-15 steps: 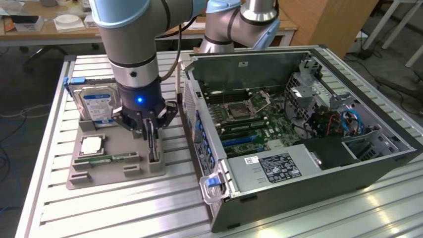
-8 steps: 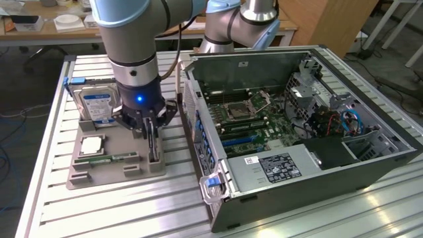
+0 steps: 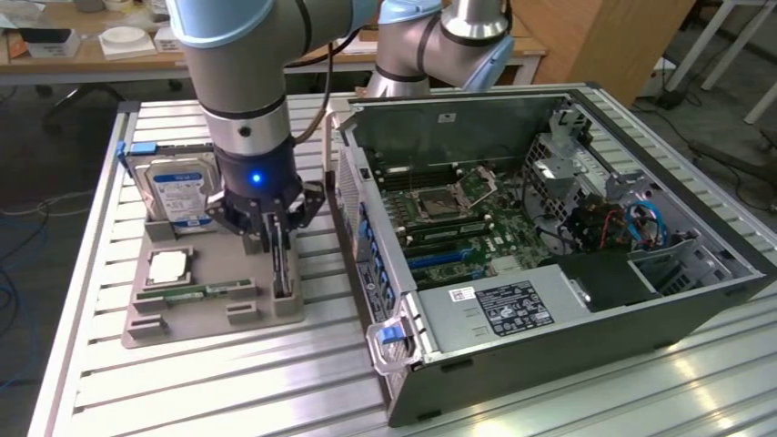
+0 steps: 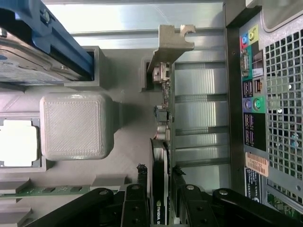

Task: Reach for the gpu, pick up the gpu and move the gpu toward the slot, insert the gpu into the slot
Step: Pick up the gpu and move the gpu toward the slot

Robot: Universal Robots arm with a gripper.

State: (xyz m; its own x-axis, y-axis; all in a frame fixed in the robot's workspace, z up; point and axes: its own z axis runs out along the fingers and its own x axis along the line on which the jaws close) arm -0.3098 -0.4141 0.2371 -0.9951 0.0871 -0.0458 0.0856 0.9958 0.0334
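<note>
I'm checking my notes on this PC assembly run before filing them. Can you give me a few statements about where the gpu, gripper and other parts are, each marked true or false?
1. The gpu stands on edge in the gray fixture tray. True.
2. The gpu is seated in a slot of the motherboard. False: it is in the tray, outside the computer case.
3. The gripper is down at the gpu. True.
4. The hard drive lies flat inside the computer case. False: it stands upright in the tray.
5. The computer case lies with its side open, so the motherboard is exposed. True.
</note>
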